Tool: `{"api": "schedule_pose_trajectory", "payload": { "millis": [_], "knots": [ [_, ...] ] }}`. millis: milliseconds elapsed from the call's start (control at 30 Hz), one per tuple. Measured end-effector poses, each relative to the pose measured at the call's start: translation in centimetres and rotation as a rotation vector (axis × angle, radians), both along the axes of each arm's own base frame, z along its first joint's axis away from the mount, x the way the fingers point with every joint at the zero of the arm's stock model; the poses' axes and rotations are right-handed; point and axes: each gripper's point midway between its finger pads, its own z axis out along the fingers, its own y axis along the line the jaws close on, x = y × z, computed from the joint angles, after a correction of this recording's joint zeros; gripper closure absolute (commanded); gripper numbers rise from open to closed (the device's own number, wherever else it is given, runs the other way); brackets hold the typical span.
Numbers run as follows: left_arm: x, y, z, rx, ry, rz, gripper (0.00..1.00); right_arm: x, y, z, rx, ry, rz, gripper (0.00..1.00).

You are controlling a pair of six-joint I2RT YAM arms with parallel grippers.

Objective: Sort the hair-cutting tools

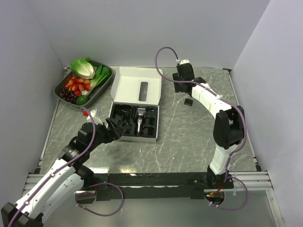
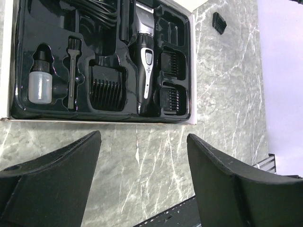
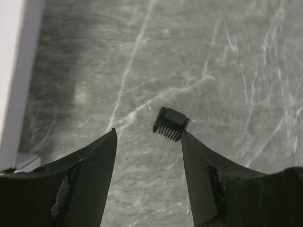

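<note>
Though loose, guard (image 3: 171,124) beyond right end effector (image 3: 148,135)

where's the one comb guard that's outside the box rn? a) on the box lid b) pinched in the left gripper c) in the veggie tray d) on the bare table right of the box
D: the comb guard lies by itself on the table, to the right of the box, and the right wrist view shows it just past the open right gripper.
</note>
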Motion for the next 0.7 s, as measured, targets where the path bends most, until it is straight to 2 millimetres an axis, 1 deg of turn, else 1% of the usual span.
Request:
{"api": "schedule_pose_trajectory", "payload": {
  "millis": [67, 200, 300, 400, 433, 600, 700],
  "knots": [
    [0.1, 0.0, -0.1, 0.001, 0.002, 0.000, 0.21, 0.2, -0.8, -0.8, -0.003, 0.003, -0.066, 0.32],
    [0.3, -0.2, 0.0, 0.000, -0.001, 0.000, 0.21, 0.8, -1.1, -2.9, 0.002, 0.014, -0.151, 0.25],
    [0.5, -0.3, -0.1, 0.002, -0.001, -0.001, 0.20, 1.0, -1.3, -4.9, 0.025, 0.043, -0.199, 0.23],
    [0.6, -0.3, -0.1, 0.004, -0.002, -0.002, 0.20, 1.4, -2.6, -6.5, 0.071, 0.066, -0.274, 0.22],
    [0.6, -0.3, -0.2, 0.005, 0.000, -0.002, 0.20, 1.6, -3.3, -7.0, 0.094, 0.073, -0.309, 0.22],
    [0.7, -0.4, -0.3, 0.006, 0.001, -0.002, 0.20, 1.9, -5.8, -8.3, 0.161, 0.095, -0.422, 0.20],
    [0.8, -0.4, -0.3, 0.008, 0.000, -0.003, 0.20, 2.0, -6.2, -9.0, 0.191, 0.114, -0.454, 0.20]
  ]
}}
